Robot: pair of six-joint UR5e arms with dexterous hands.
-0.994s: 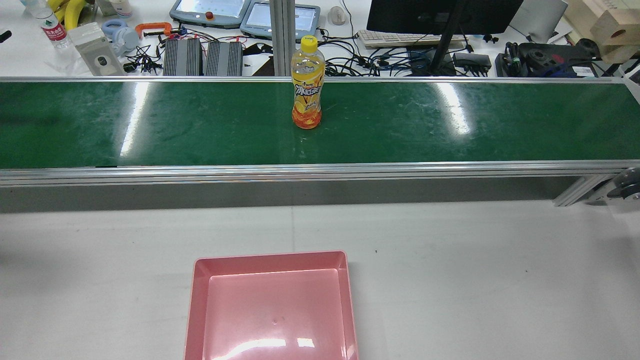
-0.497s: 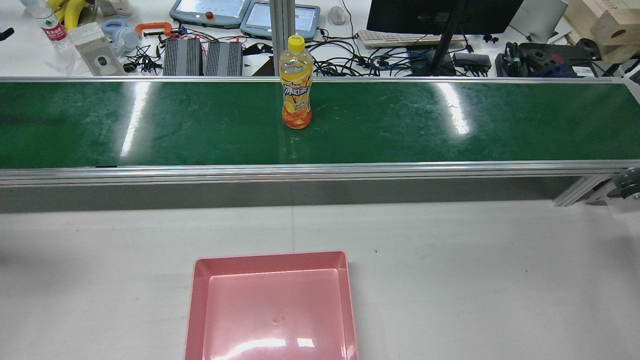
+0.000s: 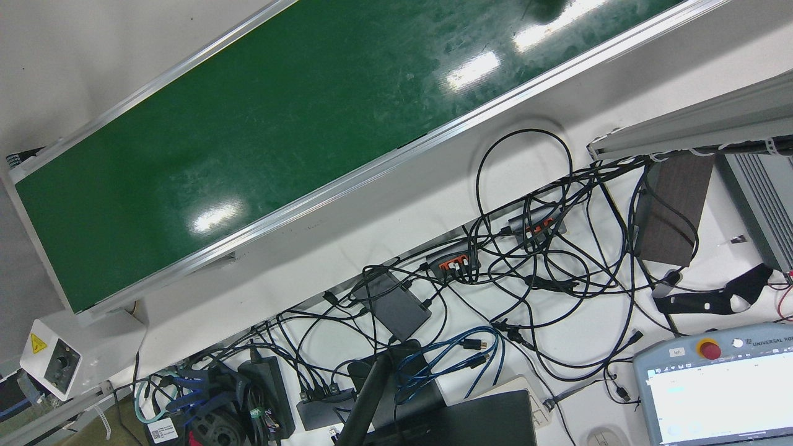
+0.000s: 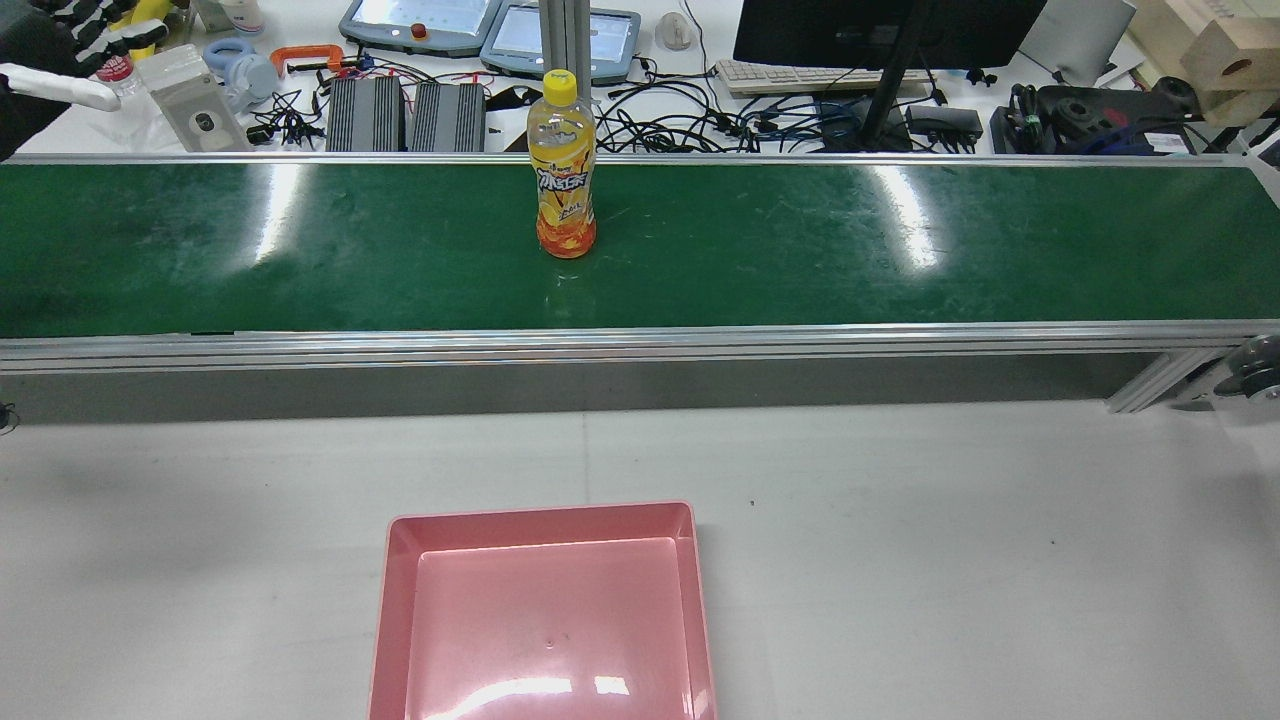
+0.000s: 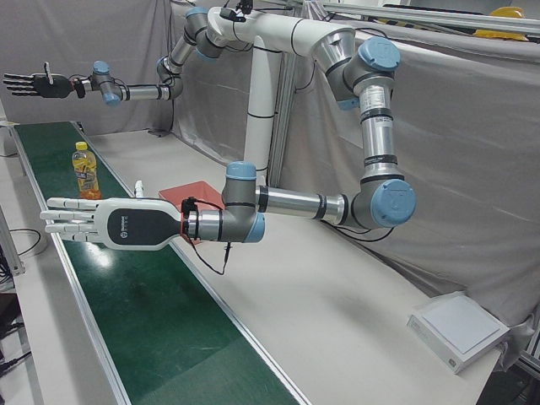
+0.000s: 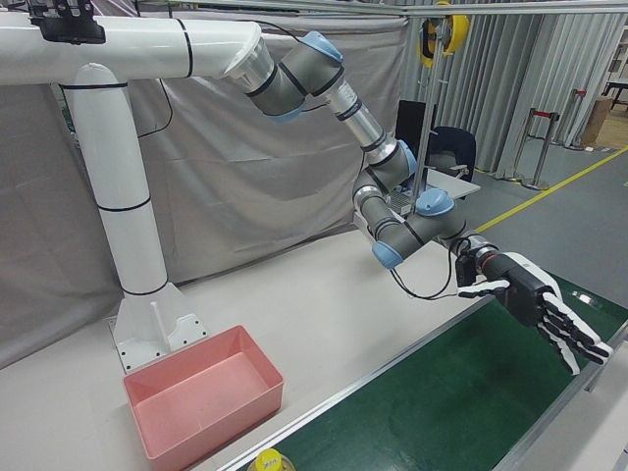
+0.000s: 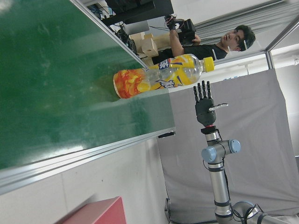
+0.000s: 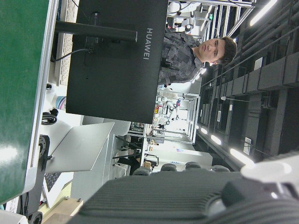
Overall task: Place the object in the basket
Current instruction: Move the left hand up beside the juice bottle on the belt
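A yellow-capped bottle of orange drink [image 4: 562, 170] stands upright on the green conveyor belt [image 4: 900, 250]. It also shows in the left-front view [image 5: 84, 171] and the left hand view [image 7: 159, 77]. The pink basket [image 4: 545, 520] sits empty on the white table in front of the belt. My left hand [image 5: 118, 224] is open and flat above the belt, apart from the bottle; it reaches into the rear view's top left corner [image 4: 40, 60] and shows in the right-front view [image 6: 535, 309]. My right hand [image 5: 29, 84] is open, high over the belt's far end, beyond the bottle.
Behind the belt lie cables, power bricks, teach pendants [image 4: 420, 22], a monitor [image 4: 880, 30] and a keyboard. The belt has raised aluminium side rails [image 4: 640, 340]. The white arm pedestal [image 6: 128, 245] stands behind the basket. An operator [image 7: 233, 37] stands beyond the belt.
The bottle has moved left along the belt, still upright. My left hand has come into the rear view's top left corner. The basket has not moved.
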